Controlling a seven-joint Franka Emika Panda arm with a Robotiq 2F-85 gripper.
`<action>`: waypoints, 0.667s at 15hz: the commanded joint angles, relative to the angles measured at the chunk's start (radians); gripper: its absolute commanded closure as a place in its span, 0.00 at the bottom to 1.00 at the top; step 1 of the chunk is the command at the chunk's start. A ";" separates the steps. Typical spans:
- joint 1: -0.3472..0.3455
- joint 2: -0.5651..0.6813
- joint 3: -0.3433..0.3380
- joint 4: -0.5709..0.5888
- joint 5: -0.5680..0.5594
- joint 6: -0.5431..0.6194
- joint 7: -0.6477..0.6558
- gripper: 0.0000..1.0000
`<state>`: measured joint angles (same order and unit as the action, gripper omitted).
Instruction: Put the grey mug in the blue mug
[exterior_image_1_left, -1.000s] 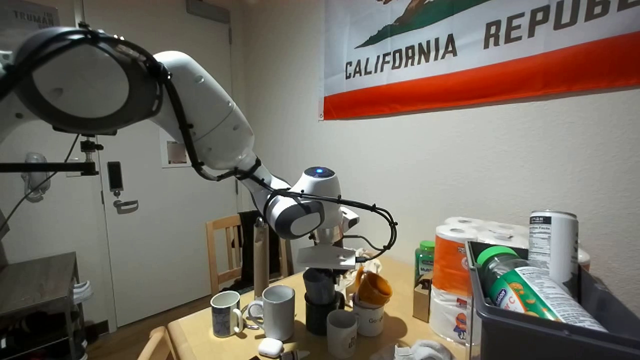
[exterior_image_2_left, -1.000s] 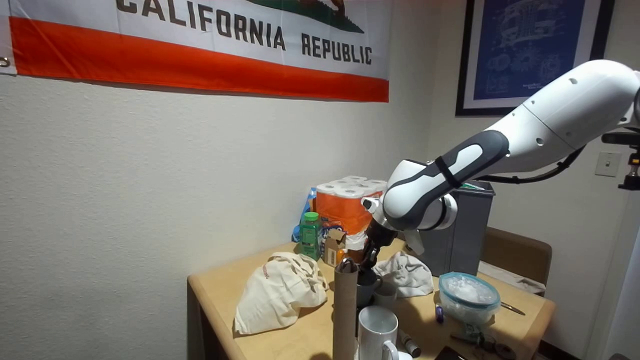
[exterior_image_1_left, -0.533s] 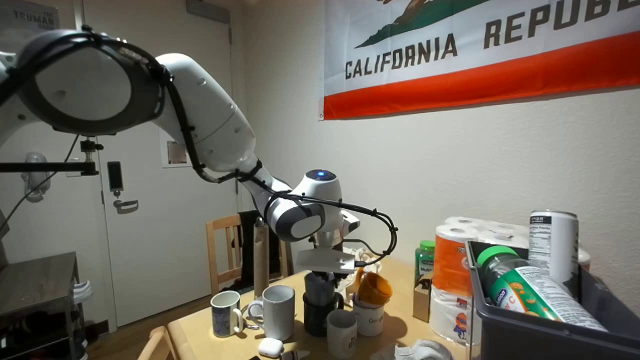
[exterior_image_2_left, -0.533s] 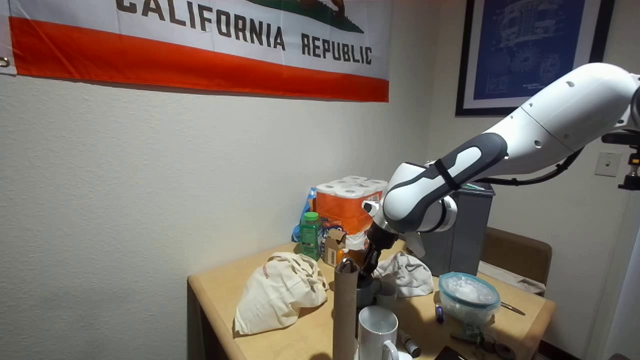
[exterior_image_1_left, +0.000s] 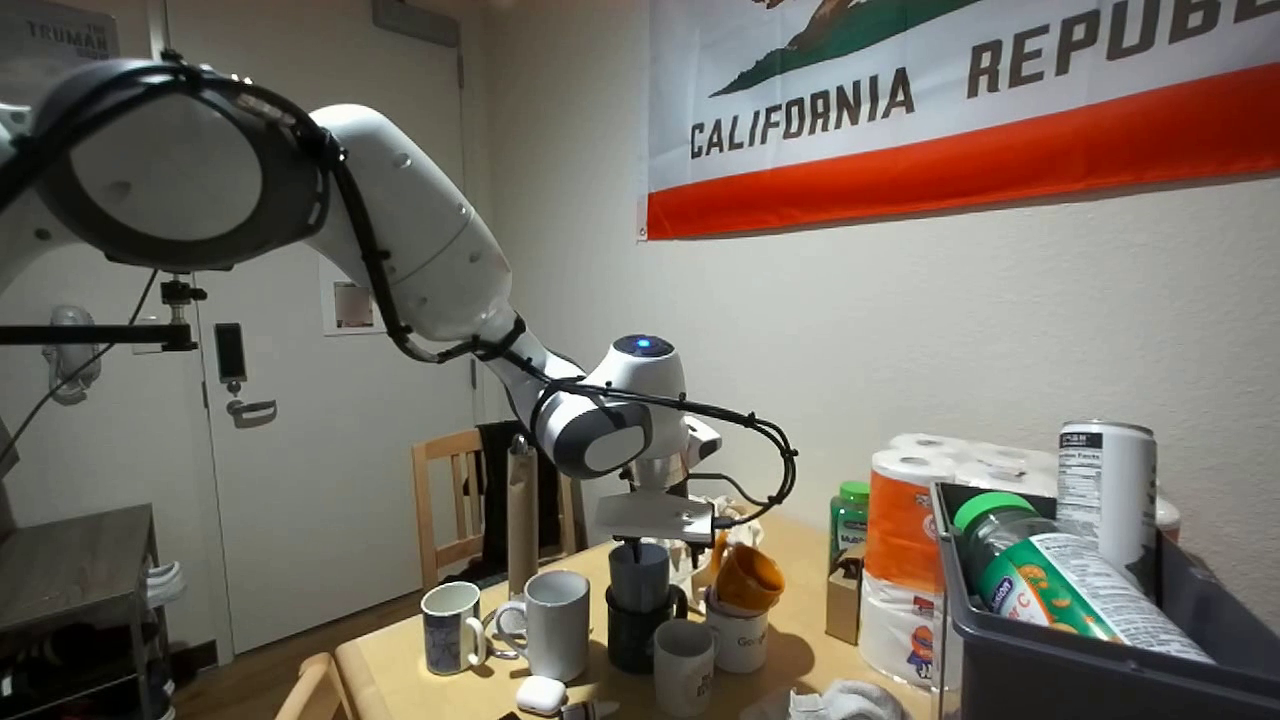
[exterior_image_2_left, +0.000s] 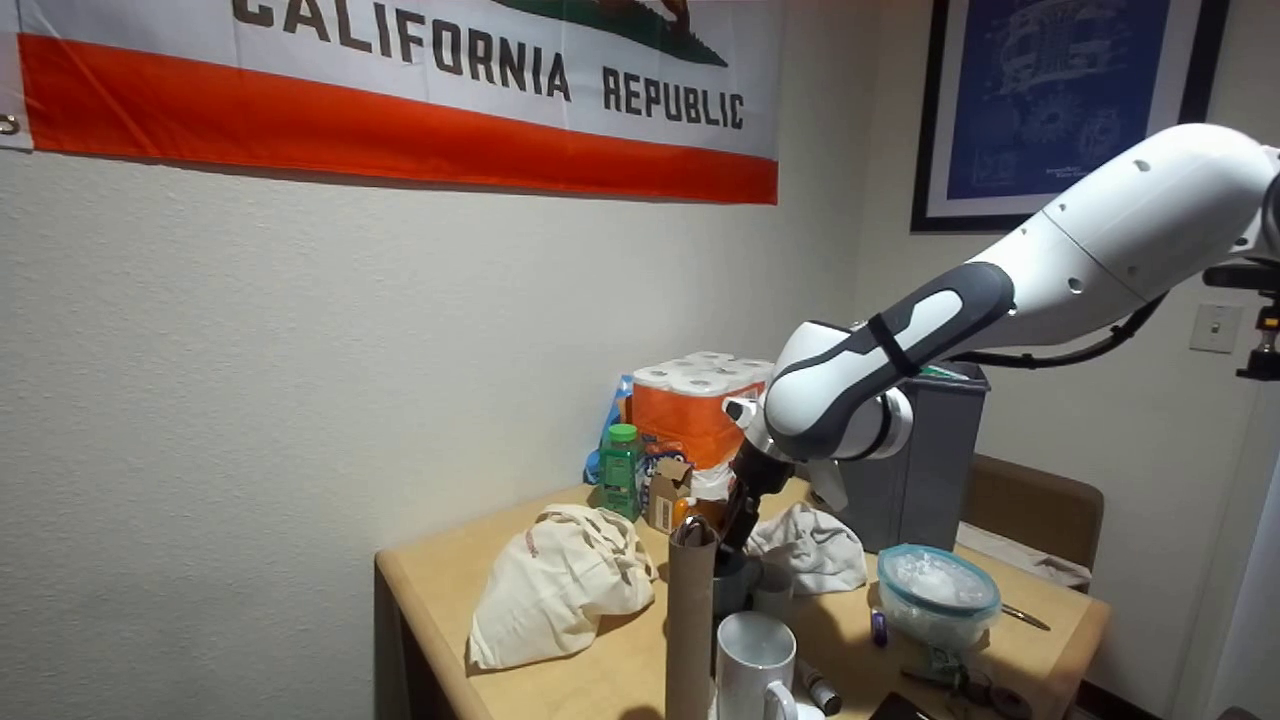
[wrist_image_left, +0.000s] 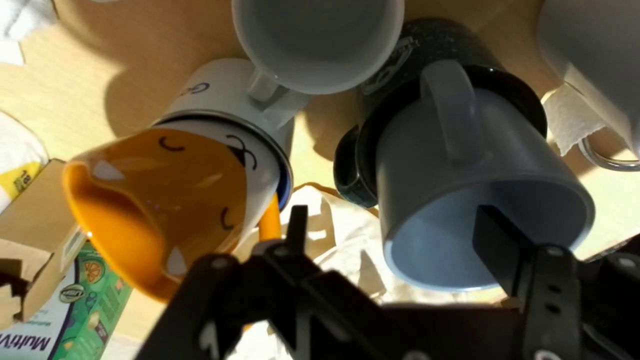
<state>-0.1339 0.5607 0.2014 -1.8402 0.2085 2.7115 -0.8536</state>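
Note:
The grey mug (wrist_image_left: 425, 155) sits in the mouth of the dark blue mug (wrist_image_left: 440, 42), part of its body above the rim and its mouth toward the wrist camera. In an exterior view, the grey mug (exterior_image_1_left: 638, 580) stands nearly upright in the blue mug (exterior_image_1_left: 630, 640). My gripper (wrist_image_left: 393, 209) is open. One finger (wrist_image_left: 500, 245) reaches over the grey mug's opening; the opposite finger (wrist_image_left: 299, 227) is outside it, with a wide gap from the wall. A cardboard tube hides much of both mugs in an exterior view.
An orange mug (wrist_image_left: 200, 185) lies tilted in a white mug (exterior_image_1_left: 740, 640) beside the stack. Another white mug (exterior_image_1_left: 684, 670) stands close in front, a tall white mug (exterior_image_1_left: 558, 620) to one side. The cardboard tube (exterior_image_2_left: 690, 620) and a cloth bag (exterior_image_2_left: 560, 590) are nearby.
The grey mug has come down a little and straightened in the blue mug. My gripper's jaws have opened and let go of it, and the arm has stayed at about the same height.

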 joint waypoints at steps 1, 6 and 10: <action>-0.008 -0.031 0.008 0.026 -0.023 -0.073 0.039 0.00; -0.003 -0.067 -0.008 0.070 -0.020 -0.198 0.045 0.00; -0.006 -0.120 -0.025 0.096 -0.009 -0.379 0.041 0.00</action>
<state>-0.1352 0.4985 0.1883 -1.7491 0.2085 2.4585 -0.8375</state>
